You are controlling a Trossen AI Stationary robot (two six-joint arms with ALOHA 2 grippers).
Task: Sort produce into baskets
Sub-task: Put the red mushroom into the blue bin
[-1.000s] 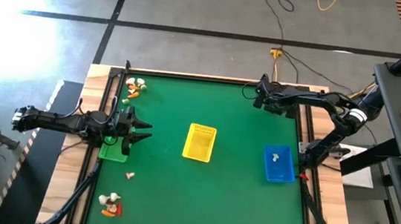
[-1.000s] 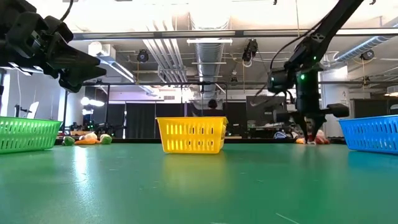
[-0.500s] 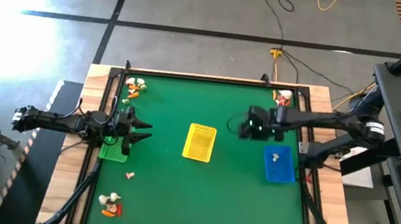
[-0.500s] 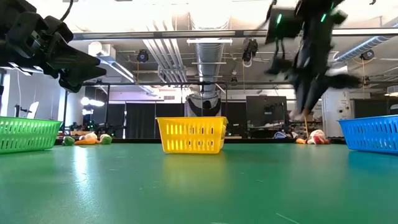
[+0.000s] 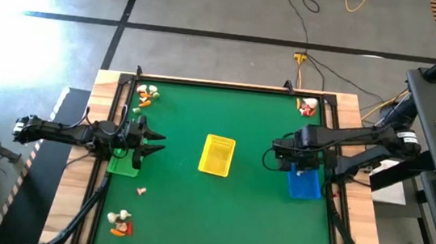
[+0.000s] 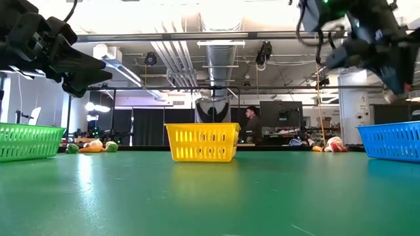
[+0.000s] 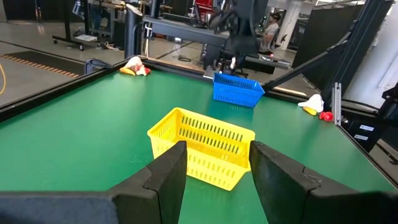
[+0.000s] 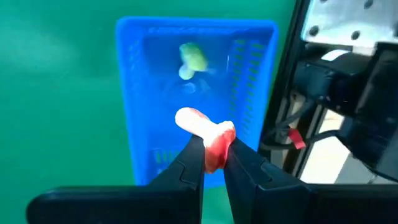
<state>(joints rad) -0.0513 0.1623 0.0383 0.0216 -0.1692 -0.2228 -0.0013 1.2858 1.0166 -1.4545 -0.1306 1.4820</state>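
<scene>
Right arm's fingers [image 8: 213, 163] now over perforated blue basket [image 8: 140, 93], pinching red-and-white piece [image 8: 208, 134], left fingers [image 7: 214, 171] apart

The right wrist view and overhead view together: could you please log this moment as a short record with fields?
right gripper: shut on a red-and-white toy piece, above the blue basket
blue basket contents: one white-and-green piece
left gripper: open, empty, over the green basket
yellow basket: mid-table, looks empty
loose produce: small piles in the table corners, e.g. the far-left pile
</scene>
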